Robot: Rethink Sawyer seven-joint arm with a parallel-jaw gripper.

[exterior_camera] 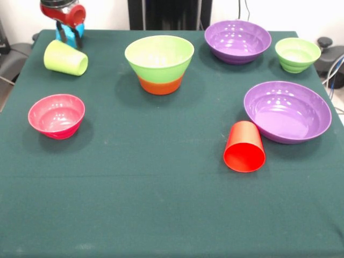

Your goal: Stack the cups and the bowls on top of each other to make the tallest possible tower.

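Nearest the camera, the green tablecloth (pixel 161 215) lay bare across the front of the table. The first object met going back was the red cup (pixel 244 147), lying on its side right of centre with its open mouth turned toward the camera. Its upper edge lay just beside the rim of the large purple bowl (pixel 287 111), which sat upright at the right side; whether the two touched could not be determined.

At about the same depth on the left, the pink bowl (pixel 56 115) stood upright and well apart from everything else.

Further back, near the centre, stood the tower (pixel 159 64): a wide lime-green bowl nested in an orange bowl, of which only the base band showed beneath. It stood upright and clear of its neighbours.

At the far left, the lime green cup (pixel 65 57) lay on its side, mouth facing right. Just behind it a sky blue cup (pixel 69 32) was partly visible beneath the gripper (pixel 70 35). The dark fingers came down on either side of the blue cup, but whether they were closed on it could not be told.

At the far right, the second purple bowl (pixel 237 41) and the small green bowl (pixel 297 54) sat upright, near each other but apart.
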